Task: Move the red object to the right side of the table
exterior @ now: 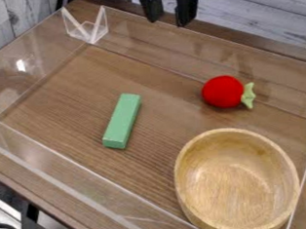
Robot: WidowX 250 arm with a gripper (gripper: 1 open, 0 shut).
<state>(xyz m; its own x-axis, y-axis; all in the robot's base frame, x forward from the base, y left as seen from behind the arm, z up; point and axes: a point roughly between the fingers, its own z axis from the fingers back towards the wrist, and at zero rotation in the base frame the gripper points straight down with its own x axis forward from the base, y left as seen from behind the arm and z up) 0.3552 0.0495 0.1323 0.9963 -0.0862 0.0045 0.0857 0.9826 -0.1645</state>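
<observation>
The red object [222, 91], a small round toy fruit with a light-green leafy stub on its right, rests on the wooden table [183, 124] toward the right side, touched by nothing. My gripper [170, 15] hangs at the top edge of the camera view, above the table's far side and well up and left of the fruit. Its dark fingers stand open with nothing between them. The upper part of the arm is cut off by the frame.
A long green block [122, 120] lies left of centre. A round wooden bowl [239, 187] sits at the front right, just below the fruit. Low clear acrylic walls [85, 28] edge the tabletop.
</observation>
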